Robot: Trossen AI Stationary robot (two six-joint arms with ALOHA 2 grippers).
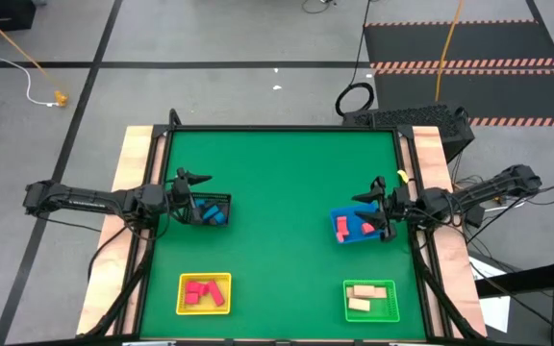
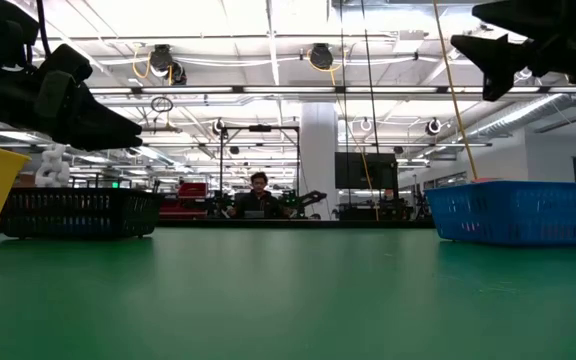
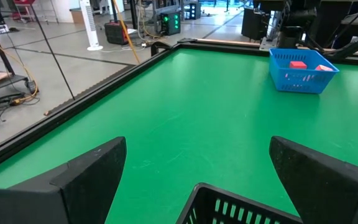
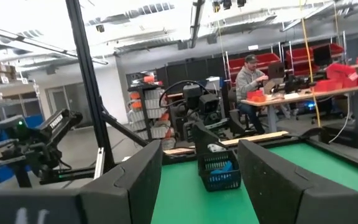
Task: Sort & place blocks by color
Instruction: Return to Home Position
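Inspection finds the green table (image 1: 287, 221) bearing four trays, with no block lying loose on its surface. The left gripper (image 3: 197, 143) hangs over the black tray (image 1: 227, 202) on the table's left side, its two fingers spread wide with nothing between them. The blue blocks (image 1: 217, 213) lie inside that black tray. The right gripper (image 4: 201, 149) hangs over the blue tray (image 1: 354, 238) on the table's right side, fingers likewise parted and empty. The blue tray holds three salmon-red blocks, two touching and one apart. At the near edge, on the left, the yellow tray (image 1: 205, 311) holds the red blocks (image 1: 200, 292), which lie close together. At the near edge, on the right, the green tray (image 1: 369, 317) holds the cream blocks (image 1: 362, 296). The low view shows both grippers raised clear of the table. A person (image 4: 253, 78) sits at a desk in the room beyond the table.
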